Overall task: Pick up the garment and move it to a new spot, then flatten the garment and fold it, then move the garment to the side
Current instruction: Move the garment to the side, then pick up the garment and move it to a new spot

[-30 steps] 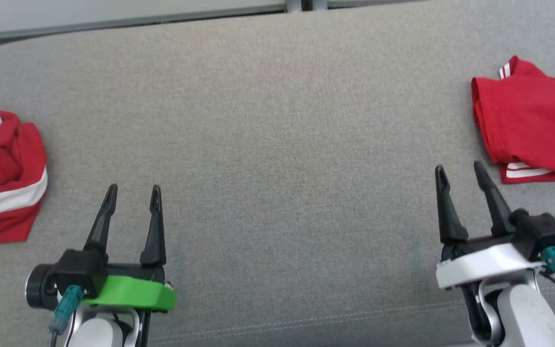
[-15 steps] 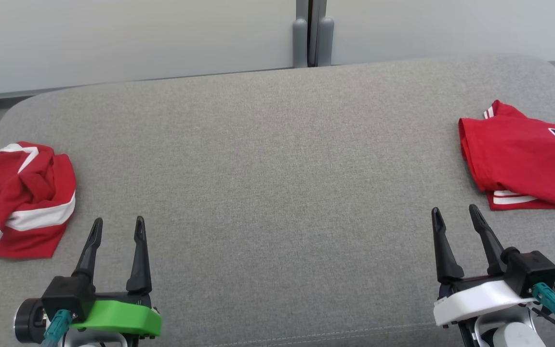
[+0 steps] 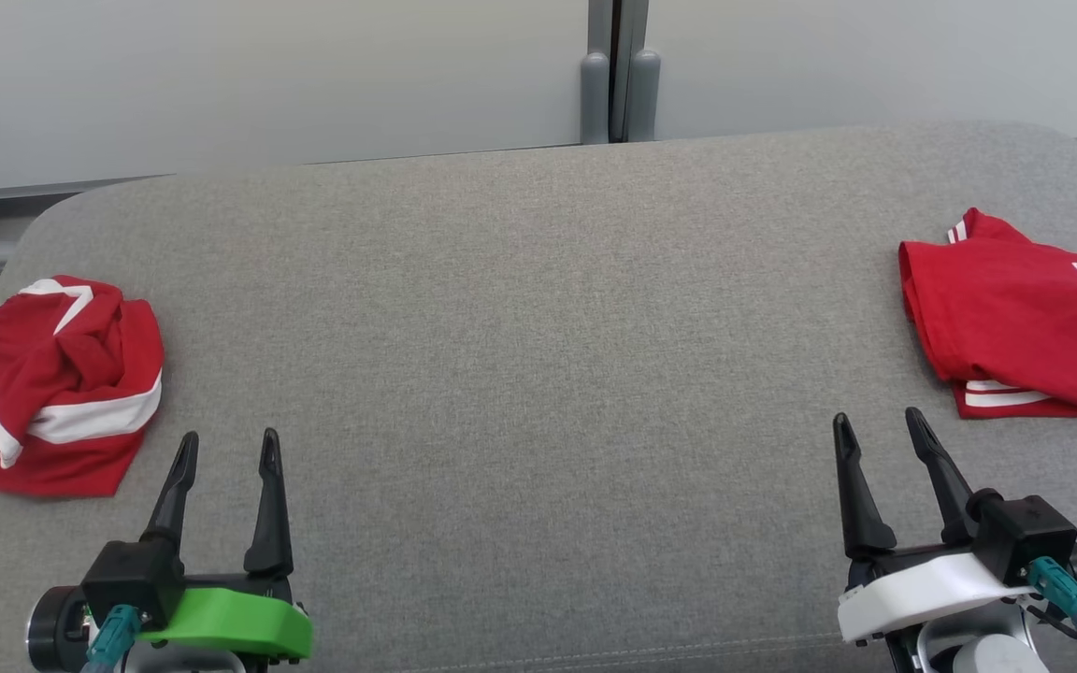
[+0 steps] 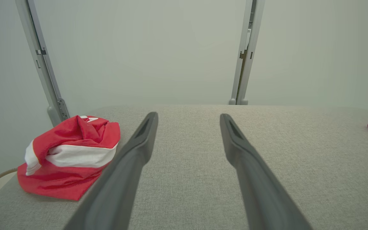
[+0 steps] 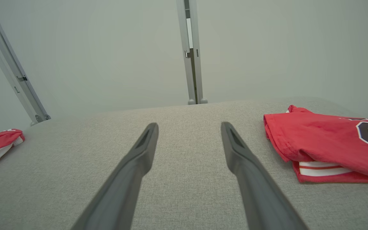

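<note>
1. Grey woven fabric covers the cushion (image 3: 538, 327), which carries everything here; its far edge meets a pale wall (image 3: 221, 75) with a grey post (image 3: 618, 84) at the middle.
2. Crumpled garment (image 3: 62, 393): a red heap with white bands, bunched up at the cushion's left edge, about midway between the near and far edges. In the left wrist view it lies left of the fingers and clear of them.
3. Folded jersey (image 3: 1015, 318): red, flat and layered, at the cushion's right edge, with a dark white-edged numeral on top and white-striped trim showing at its near and far corners. Part of it runs out of the head view on the right.
4. The two red pieces are well apart, with the bare middle of the cushion between them.
5. Left gripper (image 3: 228, 436): at the near edge towards the left corner, green-mounted, jaws spread wide and holding nothing. Its tips point to the far edge, and the heap sits just beyond and to the left, not touching.
6. Right gripper (image 3: 876, 416): at the near edge towards the right corner, white-mounted, jaws likewise spread and empty. Its fingers lean slightly left, and the jersey's near corner is near the right fingertip with a gap between them.
7. Both wrist views show bare grey fabric between the parted fingers.
</note>
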